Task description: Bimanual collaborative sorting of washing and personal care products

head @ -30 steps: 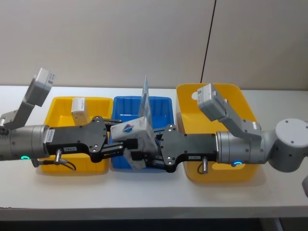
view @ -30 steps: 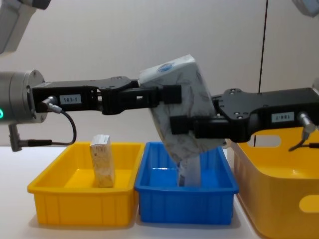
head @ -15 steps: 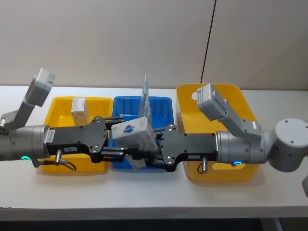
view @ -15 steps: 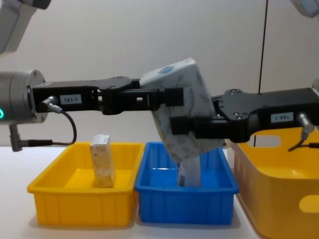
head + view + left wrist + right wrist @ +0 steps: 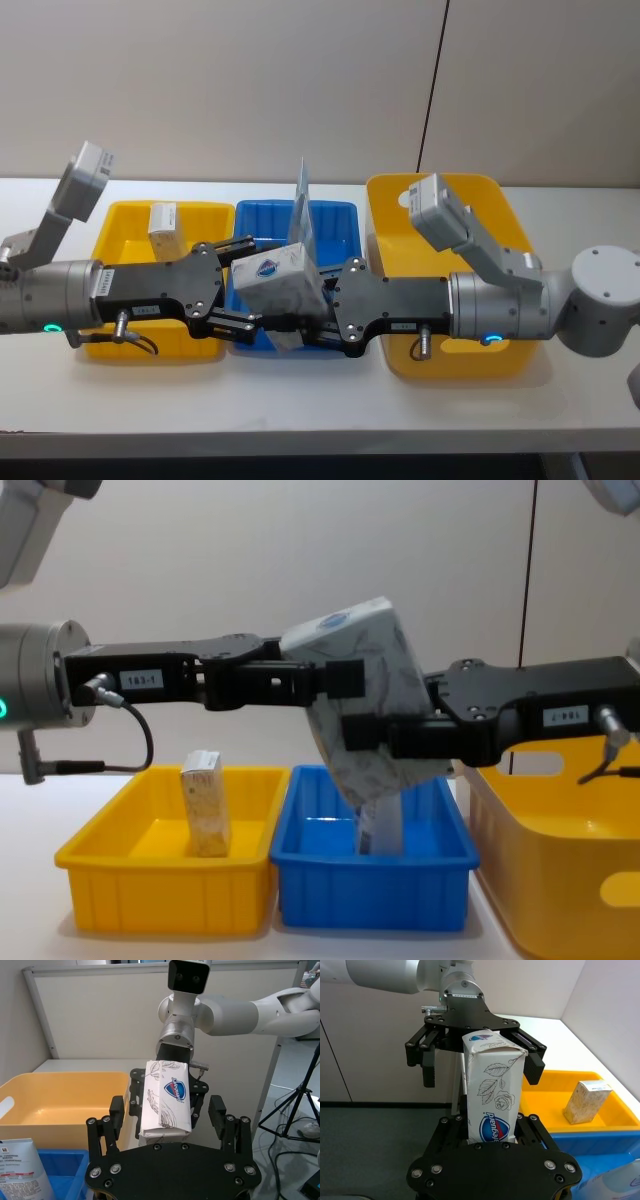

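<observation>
Our right gripper is clamped on the lower end of the stiff whitish pack, the marbled one with the blue oval logo, and holds it tilted in the air above the blue bin. Our left gripper faces it from the other side with its fingers spread wide. One finger stands on each side of the pack's upper end, and as far as the left wrist view tells, neither touches it. We read this as a mid-air hand-over with the left side having just let go and the right side now bearing the load. To do it well, we should keep the left fingers open and draw the pack clear of them with the right gripper. We should let the right side go only once that grip is firm, because the wrapping looks soft and may give or slip. We should also keep the pack high, since the light-blue pouch stands upright in the blue bin just beneath. The tan box stands in the small yellow bin to the left, well apart from the exchange.
</observation>
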`<state>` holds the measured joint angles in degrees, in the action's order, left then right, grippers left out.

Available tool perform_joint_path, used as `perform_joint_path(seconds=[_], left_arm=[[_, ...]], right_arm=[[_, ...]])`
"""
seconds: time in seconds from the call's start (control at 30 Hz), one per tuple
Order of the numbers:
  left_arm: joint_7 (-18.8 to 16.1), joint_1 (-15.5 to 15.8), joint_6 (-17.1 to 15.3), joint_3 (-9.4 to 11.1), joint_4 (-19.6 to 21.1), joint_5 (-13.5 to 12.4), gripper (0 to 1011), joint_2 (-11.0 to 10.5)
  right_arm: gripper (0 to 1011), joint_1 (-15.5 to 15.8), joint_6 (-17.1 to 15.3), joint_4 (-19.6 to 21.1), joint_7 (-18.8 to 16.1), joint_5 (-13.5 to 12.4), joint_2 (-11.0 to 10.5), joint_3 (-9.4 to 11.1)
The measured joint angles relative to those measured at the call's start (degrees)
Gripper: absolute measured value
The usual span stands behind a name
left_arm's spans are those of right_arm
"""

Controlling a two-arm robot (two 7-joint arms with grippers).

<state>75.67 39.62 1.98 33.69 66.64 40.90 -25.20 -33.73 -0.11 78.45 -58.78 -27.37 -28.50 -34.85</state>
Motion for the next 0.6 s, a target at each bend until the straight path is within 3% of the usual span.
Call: perform_joint_path(seconds=[0.6], left_arm=[[0.0,0.0,0.0,0.0,0.0,0.0,1002,0.0]], right_arm=[[353,0.2,-1.3,0.9,-0.6,-0.9,-1.7,-0.3]])
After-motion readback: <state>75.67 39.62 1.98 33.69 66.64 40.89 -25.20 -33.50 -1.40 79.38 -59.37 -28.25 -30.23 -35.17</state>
